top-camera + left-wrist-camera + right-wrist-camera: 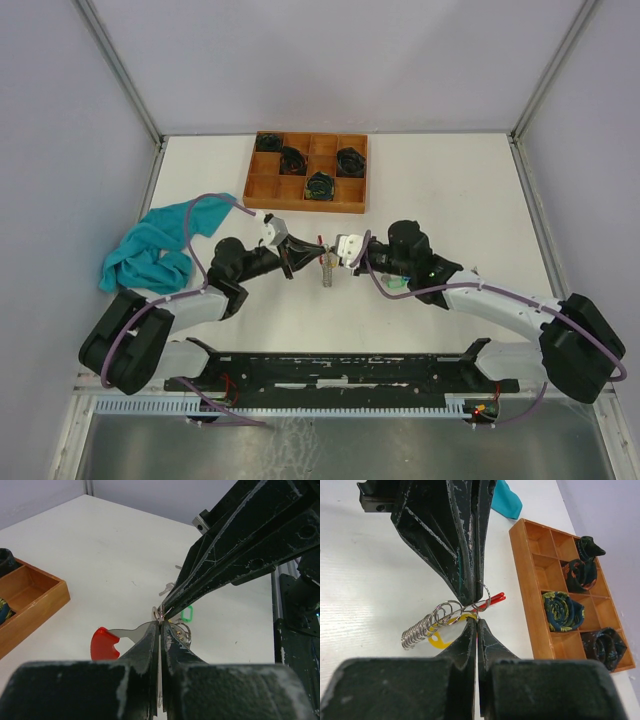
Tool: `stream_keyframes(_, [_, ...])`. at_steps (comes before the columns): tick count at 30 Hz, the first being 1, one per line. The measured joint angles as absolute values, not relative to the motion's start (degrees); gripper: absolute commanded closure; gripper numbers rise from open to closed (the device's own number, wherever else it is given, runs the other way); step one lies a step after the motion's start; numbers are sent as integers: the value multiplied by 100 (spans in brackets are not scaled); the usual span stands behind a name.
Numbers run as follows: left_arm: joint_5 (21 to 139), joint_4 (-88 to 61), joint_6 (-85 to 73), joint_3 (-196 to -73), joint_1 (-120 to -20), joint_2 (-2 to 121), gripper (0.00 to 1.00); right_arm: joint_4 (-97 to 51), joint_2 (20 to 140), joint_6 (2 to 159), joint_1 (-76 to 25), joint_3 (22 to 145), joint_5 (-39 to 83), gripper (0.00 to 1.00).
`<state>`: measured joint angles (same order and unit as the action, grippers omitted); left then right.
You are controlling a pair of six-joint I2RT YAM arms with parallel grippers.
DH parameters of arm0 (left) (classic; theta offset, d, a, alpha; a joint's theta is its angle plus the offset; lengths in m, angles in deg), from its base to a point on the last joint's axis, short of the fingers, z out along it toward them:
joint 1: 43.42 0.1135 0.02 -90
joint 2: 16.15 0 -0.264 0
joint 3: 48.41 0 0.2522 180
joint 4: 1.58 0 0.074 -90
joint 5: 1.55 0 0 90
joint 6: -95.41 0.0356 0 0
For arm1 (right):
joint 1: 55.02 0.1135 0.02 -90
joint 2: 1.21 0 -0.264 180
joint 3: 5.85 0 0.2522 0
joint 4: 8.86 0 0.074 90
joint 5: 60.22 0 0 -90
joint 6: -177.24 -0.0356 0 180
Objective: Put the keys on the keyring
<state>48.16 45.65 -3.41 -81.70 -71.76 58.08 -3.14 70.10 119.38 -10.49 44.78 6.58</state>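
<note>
My left gripper [161, 625] is shut on the thin wire keyring. My right gripper [477, 621] is shut on the thin wire keyring [486, 596]. A coiled spring [420, 629] and a yellow-tagged key [439, 640] hang from the keyring. The two grippers meet tip to tip above the table's middle, the left gripper [298, 258] and the right gripper [335, 250], with the spring [327, 270] dangling between them. A green-tagged key [186, 613] and another silver key [167, 587] lie on the table beyond. I see no blue-tagged key.
A wooden compartment tray [300, 206] with black coiled bundles [319, 185] stands at the back centre. It also shows in the right wrist view [522, 580]. A teal cloth [150, 250] lies at the left, beside the left arm.
</note>
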Motion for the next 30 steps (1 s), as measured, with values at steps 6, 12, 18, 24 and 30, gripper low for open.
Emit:
stream_keyframes(6, [5067,4646,-476,-8135,-7218,5813,85,-860,6979,12537,-1023,4722,710,99])
stream_keyframes(12, [5266,4585,-269,-8135,-7161,5708,78,-1763,6933,13017,-1047,4904,830,100])
stream_keyframes(18, [5166,4154,219,-8174,-7161,5498,71,-2432,6933,13439,-1044,5256,833,100])
stream_keyframes(24, [4672,3739,486,-8425,-7163,5587,68,-2832,6933,13732,-1044,5461,841,99])
stream_keyframes(30, [4178,3511,501,-8705,-7196,5898,68,-3009,6933,13859,-1044,5512,841,99])
